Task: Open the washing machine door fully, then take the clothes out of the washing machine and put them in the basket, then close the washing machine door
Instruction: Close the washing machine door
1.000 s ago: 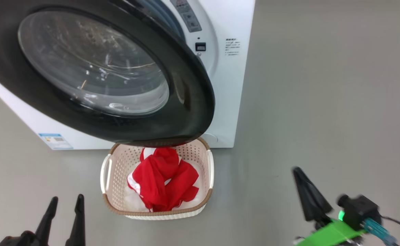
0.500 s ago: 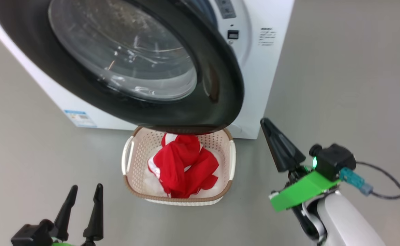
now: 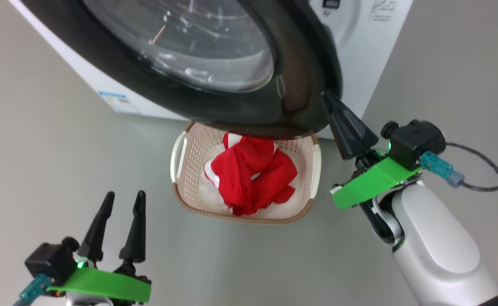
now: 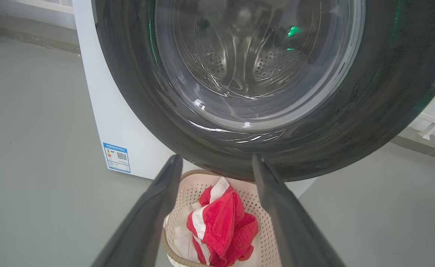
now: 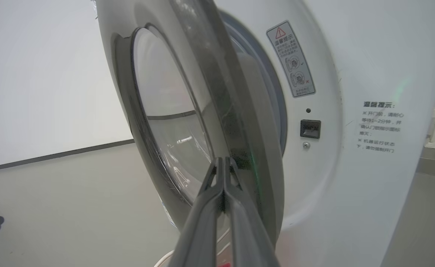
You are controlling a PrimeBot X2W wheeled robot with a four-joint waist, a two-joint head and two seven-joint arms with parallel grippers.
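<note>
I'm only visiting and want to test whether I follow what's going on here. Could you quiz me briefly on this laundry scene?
1. True or false: the red clothes lie in the basket.
2. Pick one. The right claw is:
A) shut, with its tip at the edge of the door
B) wide open above the basket
C) clamped on the clothes
3. Fill in the gap: the two fingers of the left claw stand ____, holding nothing.

Key: 1 true; 2 A; 3 apart (open).
</note>
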